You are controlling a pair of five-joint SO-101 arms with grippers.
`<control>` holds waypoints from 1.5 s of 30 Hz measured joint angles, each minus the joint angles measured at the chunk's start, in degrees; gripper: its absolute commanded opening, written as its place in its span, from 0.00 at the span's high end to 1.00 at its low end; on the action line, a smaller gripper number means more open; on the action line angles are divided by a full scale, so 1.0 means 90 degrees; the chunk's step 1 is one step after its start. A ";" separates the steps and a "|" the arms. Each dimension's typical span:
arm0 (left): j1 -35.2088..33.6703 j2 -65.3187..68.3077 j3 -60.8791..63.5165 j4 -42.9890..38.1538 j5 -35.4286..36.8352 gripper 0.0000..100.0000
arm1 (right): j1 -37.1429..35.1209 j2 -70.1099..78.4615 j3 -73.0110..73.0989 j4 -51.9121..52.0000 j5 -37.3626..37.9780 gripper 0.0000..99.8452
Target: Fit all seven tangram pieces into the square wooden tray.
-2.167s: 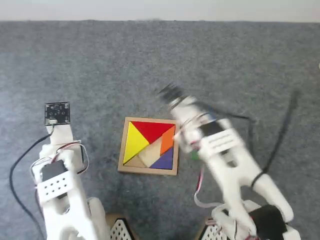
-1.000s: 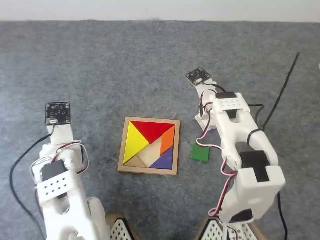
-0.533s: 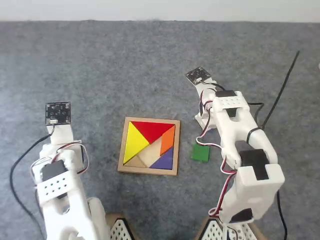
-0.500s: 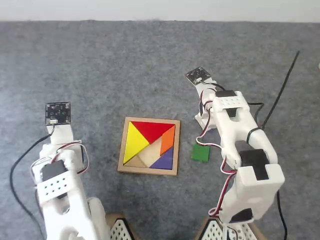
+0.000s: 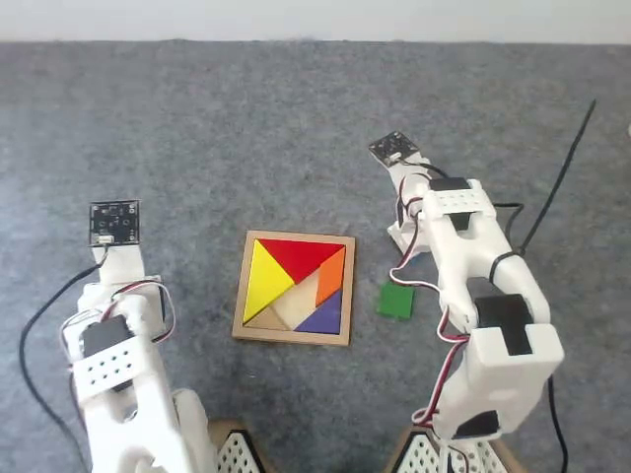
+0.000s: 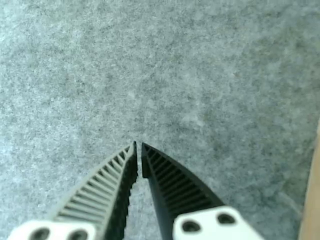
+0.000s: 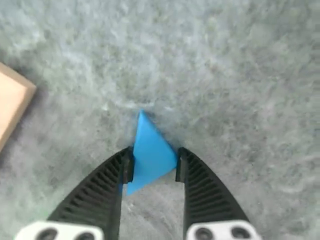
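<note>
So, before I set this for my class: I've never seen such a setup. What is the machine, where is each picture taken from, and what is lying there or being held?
These are two small white robot arms, side by side on a grey felt-like surface. One picture looks down from above. The other two come from a camera on each arm's wrist, looking along its gripper. The square wooden tray holds a red triangle, a yellow triangle and smaller pieces. A green square lies on the surface beside it. The right gripper clamps a blue triangle. The left gripper is shut and empty.
</note>
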 measured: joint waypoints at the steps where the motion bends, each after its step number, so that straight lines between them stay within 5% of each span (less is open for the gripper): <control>1: 0.0000 0.0000 0.0000 0.0000 0.0000 0.98 | 0.0049 -0.0088 0.0010 0.0107 0.0000 0.99; 17: 0.0010 0.0000 0.0000 0.0000 0.0000 0.98 | 0.0107 -0.3282 0.1133 0.1123 0.0020 0.98; 25: 0.0000 0.0000 0.0000 0.0000 0.0000 0.98 | -0.1514 -0.5167 0.1661 0.1739 0.0020 0.96; 33: 0.0000 0.0000 0.0000 0.0000 -0.0088 0.98 | -0.3536 -0.4503 0.2344 0.0567 0.0029 0.93; 45: 0.0000 0.0000 0.0000 0.0000 -0.0117 0.98 | -0.4190 -0.2999 0.2344 -0.0205 0.0039 0.94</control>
